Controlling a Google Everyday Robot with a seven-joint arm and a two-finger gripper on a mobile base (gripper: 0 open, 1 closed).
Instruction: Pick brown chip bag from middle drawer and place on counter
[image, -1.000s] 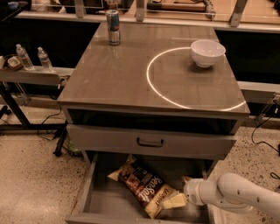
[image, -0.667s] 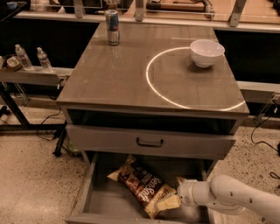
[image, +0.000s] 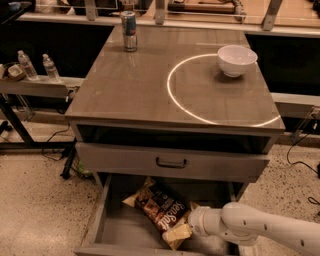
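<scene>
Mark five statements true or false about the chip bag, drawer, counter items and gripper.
1. The crinkly dark brown chip bag lies in the open shallow grey middle drawer. True.
2. The round white bowl sits in that drawer. False: it stands on the glossy grey-brown counter, at the edge of the bright ring of light.
3. The gripper is down in the drawer, at the bag's tan near end. True.
4. The silver drink can lies on its side. False: it stands upright near the counter's far left corner.
5. The white robot arm reaches in from the picture's left. False: it comes in from the picture's right.
</scene>
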